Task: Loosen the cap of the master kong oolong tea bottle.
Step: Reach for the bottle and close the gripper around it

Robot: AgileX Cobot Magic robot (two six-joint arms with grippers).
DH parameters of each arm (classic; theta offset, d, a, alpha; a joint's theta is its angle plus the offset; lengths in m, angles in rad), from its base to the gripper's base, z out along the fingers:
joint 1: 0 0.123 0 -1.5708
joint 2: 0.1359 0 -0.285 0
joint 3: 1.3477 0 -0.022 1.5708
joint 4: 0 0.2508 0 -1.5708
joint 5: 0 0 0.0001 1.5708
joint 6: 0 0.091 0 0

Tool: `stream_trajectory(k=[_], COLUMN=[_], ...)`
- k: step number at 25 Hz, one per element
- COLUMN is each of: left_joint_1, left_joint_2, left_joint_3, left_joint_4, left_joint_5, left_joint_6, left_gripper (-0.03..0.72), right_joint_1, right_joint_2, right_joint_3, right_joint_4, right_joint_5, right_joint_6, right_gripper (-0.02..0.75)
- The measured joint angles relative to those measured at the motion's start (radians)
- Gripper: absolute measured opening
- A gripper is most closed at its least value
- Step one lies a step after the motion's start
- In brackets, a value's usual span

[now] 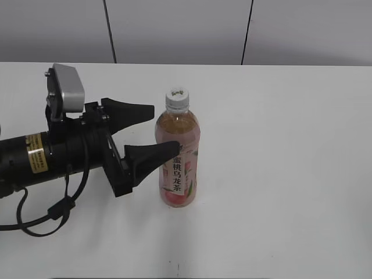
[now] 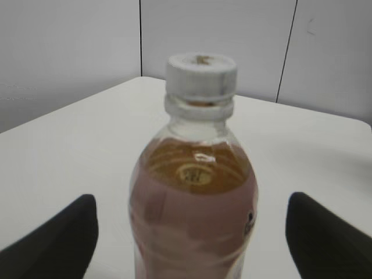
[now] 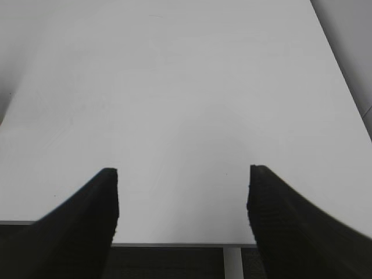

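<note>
The master kong oolong tea bottle (image 1: 178,160) stands upright on the white table, amber tea above a pink peach label. Its white ribbed cap (image 1: 177,99) sits on the neck. My left gripper (image 1: 160,129) is open, one black finger behind the bottle's shoulder and one in front of it, the tips just reaching the bottle. In the left wrist view the bottle (image 2: 195,215) and the cap (image 2: 201,75) fill the middle between the open fingers (image 2: 192,232), with gaps on both sides. My right gripper (image 3: 182,197) is open and empty over the table's edge, outside the exterior view.
The white table (image 1: 279,192) spreads to the right and front of the bottle. A grey panelled wall (image 1: 174,29) runs behind the table. The right wrist view shows the table's near edge (image 3: 180,243) and dark floor below it.
</note>
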Motion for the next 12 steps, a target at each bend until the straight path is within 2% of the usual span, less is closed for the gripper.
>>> stream_trajectory(k=[12], left_joint_1=[-0.062], left_joint_2=[0.081], left_joint_3=[-0.079], left_joint_4=[-0.031], left_joint_5=[-0.001], left_joint_6=[-0.027], left_gripper=[0.597], right_joint_1=[0.000], right_joint_2=[0.000], right_joint_3=[0.000], right_joint_4=[0.000], right_joint_5=[0.000], right_joint_6=[0.000], right_gripper=[0.524])
